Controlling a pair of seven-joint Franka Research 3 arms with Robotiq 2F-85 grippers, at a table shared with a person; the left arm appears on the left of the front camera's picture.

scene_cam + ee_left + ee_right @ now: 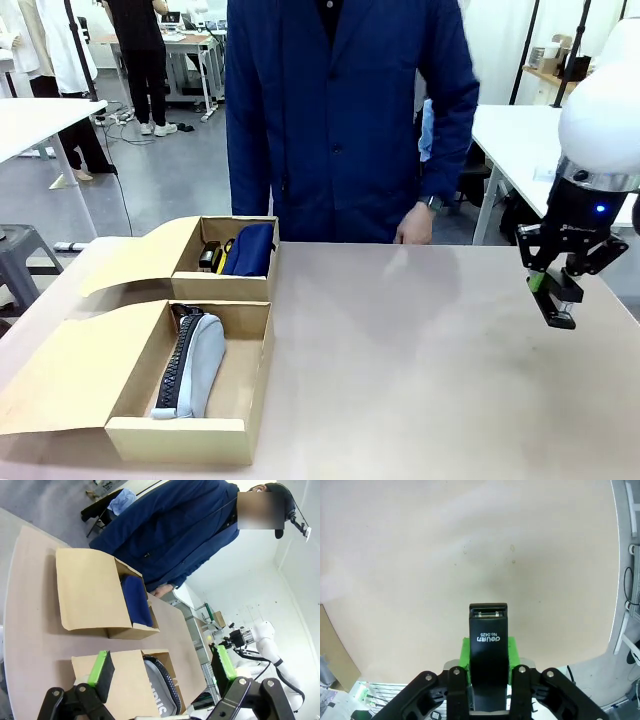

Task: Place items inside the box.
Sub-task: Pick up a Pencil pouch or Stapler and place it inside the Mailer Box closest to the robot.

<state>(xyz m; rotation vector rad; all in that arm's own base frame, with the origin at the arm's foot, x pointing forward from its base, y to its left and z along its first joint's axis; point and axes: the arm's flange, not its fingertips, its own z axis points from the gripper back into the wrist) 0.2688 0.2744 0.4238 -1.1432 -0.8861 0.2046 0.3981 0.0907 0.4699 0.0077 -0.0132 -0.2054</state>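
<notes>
My right gripper (552,298) hangs above the table's right side, shut on a black clip-like tool (560,312); in the right wrist view the tool (489,640) stands between the green pads (464,650). A grey pencil pouch (192,365) with a black zipper lies in the near cardboard box (180,440). The far box (220,287) holds a dark blue thing (250,248) and a yellow-and-black utility knife (216,256). My left gripper (162,667) is open off to the side, pointing toward the boxes.
A person in a dark blue coat stands at the table's far edge, one hand (412,235) near the rim. Both boxes have their lids folded open to the left. The bare tabletop (400,360) stretches between the boxes and my right gripper.
</notes>
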